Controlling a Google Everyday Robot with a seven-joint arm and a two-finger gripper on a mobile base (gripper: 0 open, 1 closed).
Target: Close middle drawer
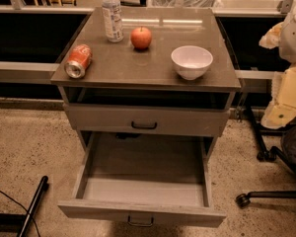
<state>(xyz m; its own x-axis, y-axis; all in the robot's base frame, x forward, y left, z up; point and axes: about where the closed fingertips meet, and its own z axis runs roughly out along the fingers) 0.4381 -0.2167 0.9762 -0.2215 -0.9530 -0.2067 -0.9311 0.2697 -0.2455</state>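
My fingers are in view at the right edge, wide open. The grey wooden middle drawer (140,213) is pulled far out beneath the table's (138,67) front edge. Pushing its front off-centre could skew and jam it, I reckon

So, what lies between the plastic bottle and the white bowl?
A red apple, seen in the camera view, lies between the plastic bottle and the white bowl. The gripper is in view.
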